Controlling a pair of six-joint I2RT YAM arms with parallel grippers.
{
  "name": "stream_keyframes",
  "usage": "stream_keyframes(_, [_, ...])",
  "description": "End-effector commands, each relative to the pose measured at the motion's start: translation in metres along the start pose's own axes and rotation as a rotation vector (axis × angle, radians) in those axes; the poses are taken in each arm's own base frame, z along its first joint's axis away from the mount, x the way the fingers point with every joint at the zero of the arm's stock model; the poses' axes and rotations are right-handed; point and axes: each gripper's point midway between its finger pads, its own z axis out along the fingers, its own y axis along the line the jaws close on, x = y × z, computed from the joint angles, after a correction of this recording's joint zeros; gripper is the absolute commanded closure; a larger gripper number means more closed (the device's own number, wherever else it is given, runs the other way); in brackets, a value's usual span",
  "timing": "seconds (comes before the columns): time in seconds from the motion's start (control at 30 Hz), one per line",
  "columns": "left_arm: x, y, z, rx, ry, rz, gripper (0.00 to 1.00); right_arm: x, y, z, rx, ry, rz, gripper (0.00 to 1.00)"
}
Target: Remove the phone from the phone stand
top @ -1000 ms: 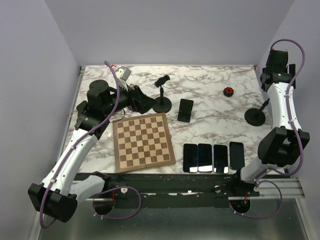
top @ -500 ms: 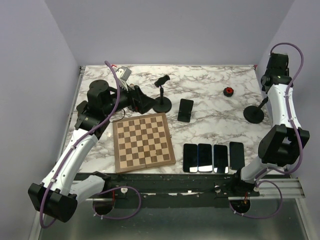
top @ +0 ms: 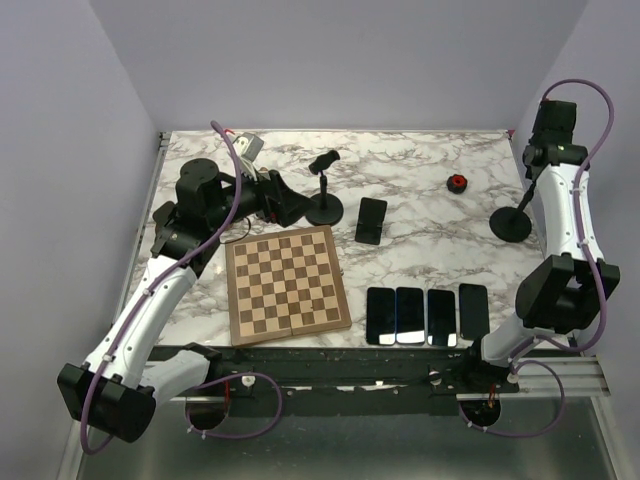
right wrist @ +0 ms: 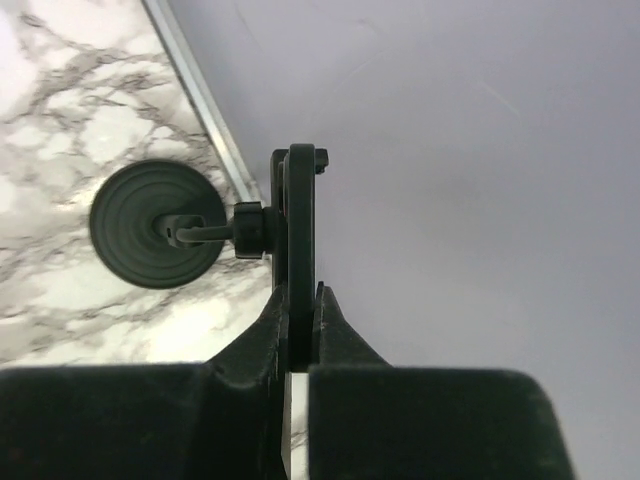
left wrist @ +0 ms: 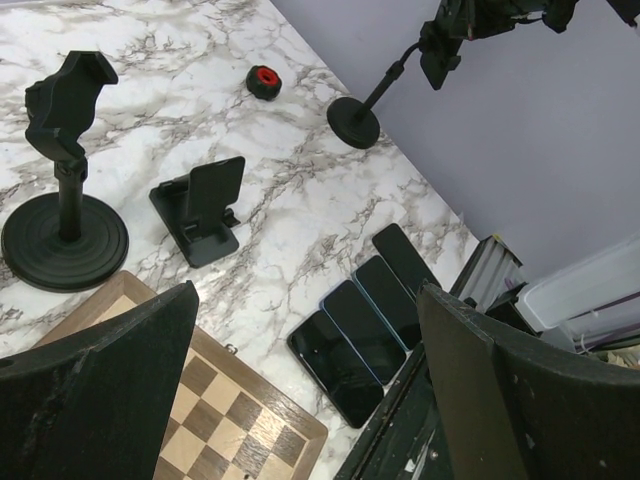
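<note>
Right gripper (right wrist: 300, 330) pinches the head of the round-based phone stand (right wrist: 150, 225); we judge it stiff, slick, light.

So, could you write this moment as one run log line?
right fingers: shut on phone stand's head | head: edge-on, empty | left fingers: open, away from stand | removal: not yet done

Soft, even overhead light is filling the scene; the white grey-veined marble tabletop (top: 430, 190) is shining brightly, while the black right gripper (right wrist: 300, 305) is blurring near its lens.
</note>
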Motion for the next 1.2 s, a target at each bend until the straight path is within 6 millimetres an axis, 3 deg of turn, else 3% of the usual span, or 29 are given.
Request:
stream_keyframes(0.0, [-0.003,0.003,0.000,-0.009,0.002,0.011,0.01,-0.015,0.007,-0.031,-0.078,-0.029,0.106,0.97])
stream_keyframes(0.27, [-0.002,0.017,0.001,-0.059,0.009,0.024,0.01,-0.010,0.013,-0.054,-0.135,0.052,0.303,0.99])
stream_keyframes(0.47, [-0.001,0.024,0.002,-0.083,0.016,0.032,0.01,0.006,0.037,-0.079,-0.261,0.121,0.366,0.99])
stream_keyframes(0.63, [0.002,0.031,0.004,-0.100,0.031,0.043,0.01,0.019,0.065,-0.093,-0.372,0.158,0.451,0.99])
stream_keyframes(0.77, [0.003,0.035,0.005,-0.113,0.038,0.060,0.01,0.015,0.090,-0.108,-0.461,0.164,0.550,1.00])
stream_keyframes(1.0, [0.008,0.034,0.009,-0.094,0.036,0.096,0.02,0.006,0.152,-0.141,-0.582,0.169,0.514,0.99])
stream_keyframes(1.1, [0.013,0.026,0.012,-0.069,0.037,0.139,0.01,0.006,0.166,-0.146,-0.609,0.151,0.504,0.98])
stream_keyframes(1.17, [0.019,0.020,0.014,-0.050,0.045,0.167,0.01,0.009,0.174,-0.149,-0.629,0.151,0.479,0.91])
